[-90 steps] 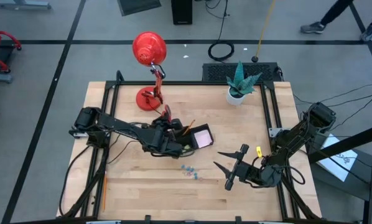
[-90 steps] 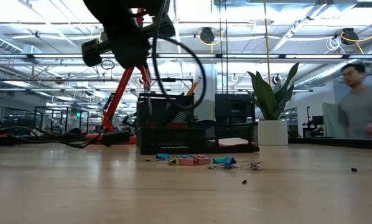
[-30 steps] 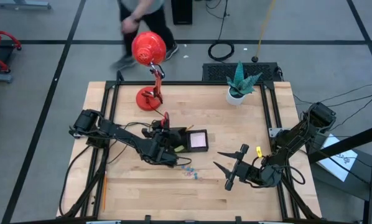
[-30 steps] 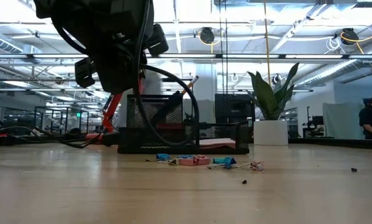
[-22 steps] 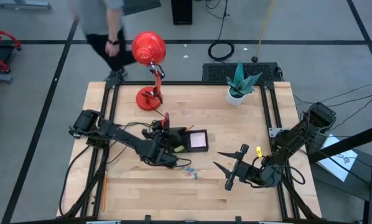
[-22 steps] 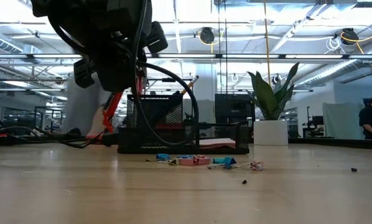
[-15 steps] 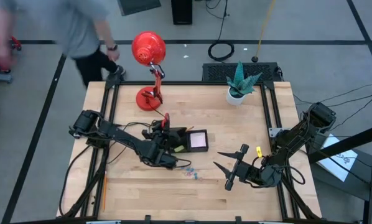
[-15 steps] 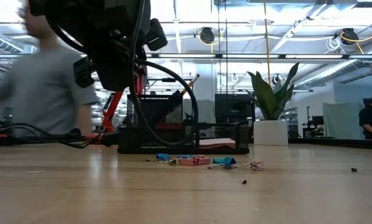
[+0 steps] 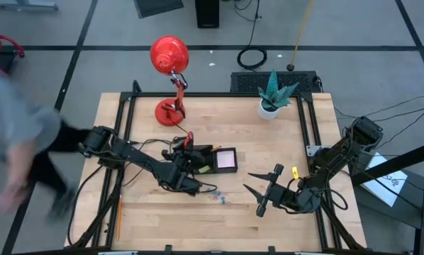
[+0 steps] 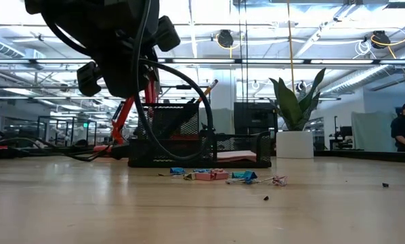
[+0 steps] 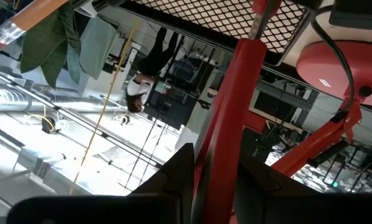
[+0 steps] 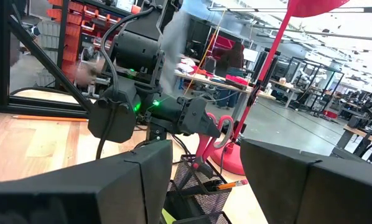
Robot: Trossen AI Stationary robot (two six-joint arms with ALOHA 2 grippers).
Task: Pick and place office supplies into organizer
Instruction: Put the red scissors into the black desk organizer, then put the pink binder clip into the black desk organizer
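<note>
Two arms: the left pincer point(image 11: 214, 165) is opening to let go of the red-handled scissors point(image 12: 218, 132) over the organizer point(image 9: 213, 150); the right pincer point(image 9: 249, 181) is held spread and empty, near the worktop's right edge.
Worktop point(image 9: 283, 142): pale wood planks, smooth.
Organizer: black wire mesh, boxy, set mid-worktop.
Scissors: glossy red loops, judged just released.
Sticky-note pad point(image 9: 227, 159): pale flat square, already housed.
Orange pencil point(image 12: 228, 185): slim, already slotted.
Clips point(image 9: 217, 195): tiny, blue and pink, left loose just before the organizer.

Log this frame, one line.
left tool: beside organizer, releasing scissors | right tool: open, idle | clips: on table
</note>
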